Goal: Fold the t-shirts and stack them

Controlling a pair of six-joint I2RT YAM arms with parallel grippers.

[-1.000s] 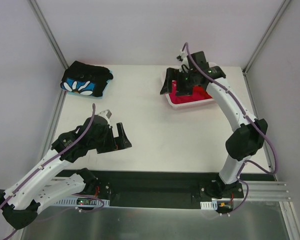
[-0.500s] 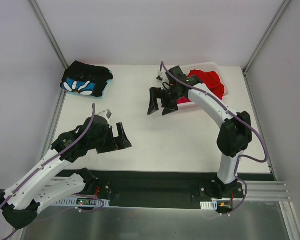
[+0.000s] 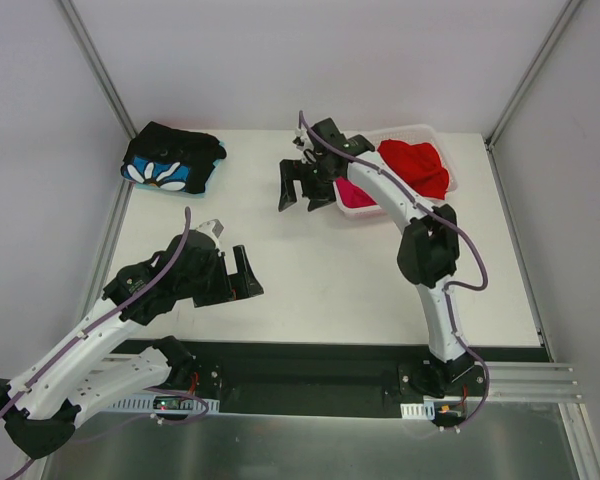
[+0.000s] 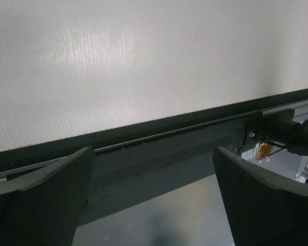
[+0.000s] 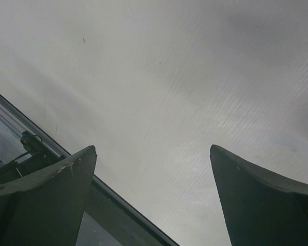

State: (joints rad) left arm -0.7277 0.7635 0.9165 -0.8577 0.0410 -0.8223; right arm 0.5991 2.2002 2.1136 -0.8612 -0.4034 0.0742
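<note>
My right gripper point(image 3: 302, 192) hangs empty, jaws apart, the limp, light red t-shirt point(image 3: 417, 165) heaped off to its right; I'd pinch a raised fold.

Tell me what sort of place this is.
Probably a robotics lab cell: two white-and-black robot arms bolted at a white table's edge, plain grey panel walls around it, and a white plastic basket of red and pink t-shirts.
</note>
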